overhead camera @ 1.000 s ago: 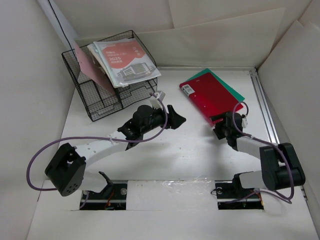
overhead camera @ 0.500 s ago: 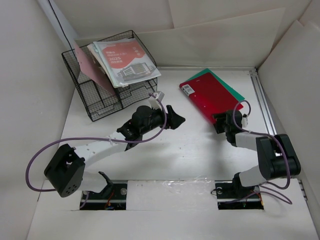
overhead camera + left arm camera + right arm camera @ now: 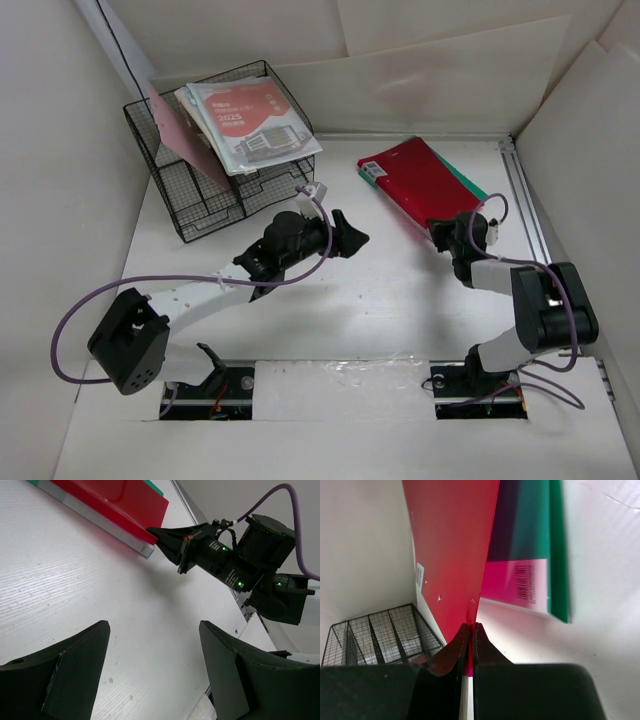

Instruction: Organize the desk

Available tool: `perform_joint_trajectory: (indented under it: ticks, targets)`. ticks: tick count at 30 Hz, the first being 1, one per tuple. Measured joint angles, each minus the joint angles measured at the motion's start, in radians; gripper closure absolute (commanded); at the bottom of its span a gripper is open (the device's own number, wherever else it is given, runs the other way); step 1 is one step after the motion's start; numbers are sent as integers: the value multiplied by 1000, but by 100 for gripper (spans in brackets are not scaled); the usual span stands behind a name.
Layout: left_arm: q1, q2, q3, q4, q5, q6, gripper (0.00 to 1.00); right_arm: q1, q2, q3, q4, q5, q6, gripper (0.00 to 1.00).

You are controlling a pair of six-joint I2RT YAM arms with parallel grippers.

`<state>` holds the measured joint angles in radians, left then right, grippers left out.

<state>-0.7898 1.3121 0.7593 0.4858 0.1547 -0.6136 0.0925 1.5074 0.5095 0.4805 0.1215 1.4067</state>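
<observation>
The white desk fills the whole floor of the scene between upright white boards, and a thin metal rail runs along its right edge. In the far left corner stands a black wire basket, and some booklets lie tilted on top of it. On the far right part of the desk, near the rail, lies a red folder on top of a green folder; only a narrow strip of the green one shows beside the red one. The right hand is at the near corner of the red folder and its fingers are pressed together on the thin red cover. In the right wrist view the red folder comes up from between the two closed fingers, and the green folder lies flat beside it. The left hand is over the middle of the desk, well apart from the basket and from the folders, and it points to the right. In the left wrist view its two fingers stand wide from each other with nothing between them, only bare desk below, and the right hand is seen touching the corner of the red folder.
</observation>
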Motion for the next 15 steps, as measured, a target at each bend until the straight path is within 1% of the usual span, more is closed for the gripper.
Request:
perform_joint_trajectory:
  ticks: [5,7,10,15]
  targets:
    - [0,-1,0,-6,-16,-1,27,0,-29,-6,21,1,-27,100]
    - [0,0,0,-6,-17,-7,25,0,-72,-18,21,1,-48,100]
    - [0,17,5,-2,-8,-24,20,-2,-152,-39,16,0,-85,100]
    - [8,100,28,18,30,-76,19,-9,-270,-68,-3,-17,-138,100]
